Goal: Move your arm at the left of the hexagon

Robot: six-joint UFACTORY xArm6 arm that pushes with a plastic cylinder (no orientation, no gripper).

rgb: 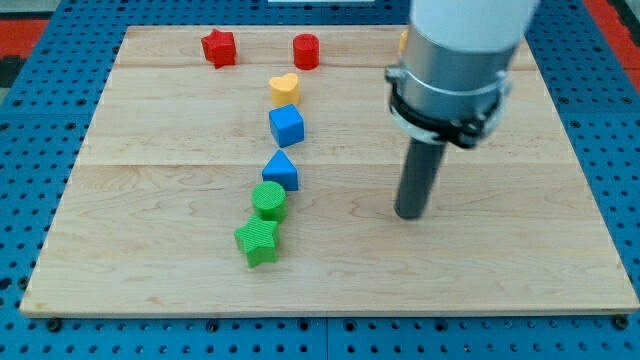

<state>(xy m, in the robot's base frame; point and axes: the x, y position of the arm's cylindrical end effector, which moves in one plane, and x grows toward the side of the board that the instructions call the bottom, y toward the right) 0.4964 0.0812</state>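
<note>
Now my tip well below mostly hidden yellow block; pincer: cannot tell.

We see a pale wooden surface filling most of the view, made of long planks whose seams run from the view's left to the view's right; its grain is light and even; its corners are rounded at the view's bottom. Around it lies a blue base patterned with rows of small dark holes; it shows along the left, right and bottom edges. The light is soft and even, casting only faint shadows on the wood.
</note>
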